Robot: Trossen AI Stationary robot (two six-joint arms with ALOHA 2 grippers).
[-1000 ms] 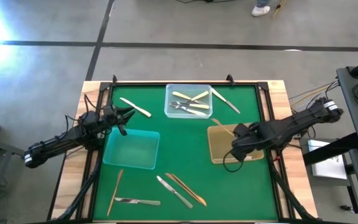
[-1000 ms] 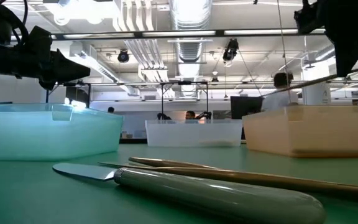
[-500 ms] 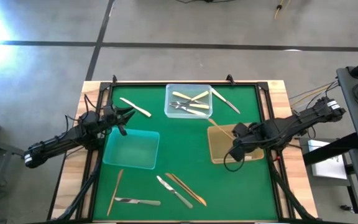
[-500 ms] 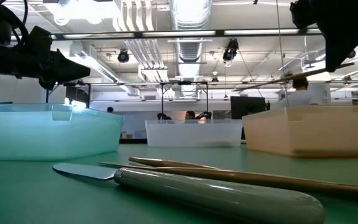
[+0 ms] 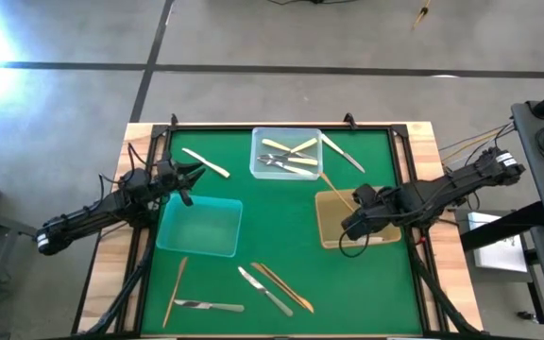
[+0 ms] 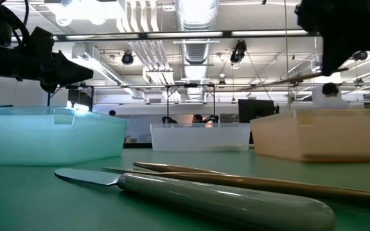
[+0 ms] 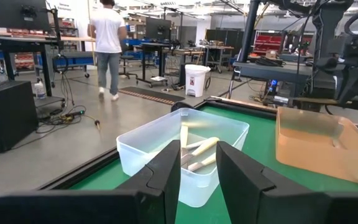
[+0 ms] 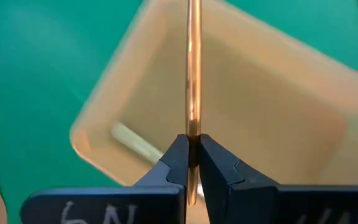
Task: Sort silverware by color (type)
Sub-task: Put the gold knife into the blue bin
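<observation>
My right gripper [image 5: 355, 210] hovers over the orange tray [image 5: 333, 231], shut on a coppery gold utensil [image 5: 336, 190]. The low view shows that utensil [image 6: 300, 77] nearly level, above the tray's rim. My left gripper [image 5: 192, 176] waits open near the table's left edge, beside a cream utensil [image 5: 206, 162] lying flat on the mat. The clear tray [image 5: 263, 142] holds cream pieces and one silver piece. A silver utensil [image 5: 343, 151] lies to its right. Near the front edge lie a gold one [image 5: 175, 288], a silver knife [image 5: 206, 305], another silver one [image 5: 263, 290] and a gold one [image 5: 286, 286]. My right gripper pinches the gold utensil between its two fingers near one end [image 8: 193, 134]. The long free part [image 8: 193, 56] runs straight out ahead of the fingertips. The utensil is lifted clear above the orange tray and sits almost level, its far end slightly lower.
The teal tray [image 5: 173, 241] sits left of centre between my left gripper and the front utensils. A pale stick-like piece [image 8: 135, 143] lies inside the orange tray. A raised black frame [image 5: 163, 132] borders the green mat. People move in the room behind.
My right gripper has drifted a little toward the table's left over the orange tray, still shut on the gold utensil. The utensil has risen above the tray's rim and swung, its free end now pointing more toward the far edge.
</observation>
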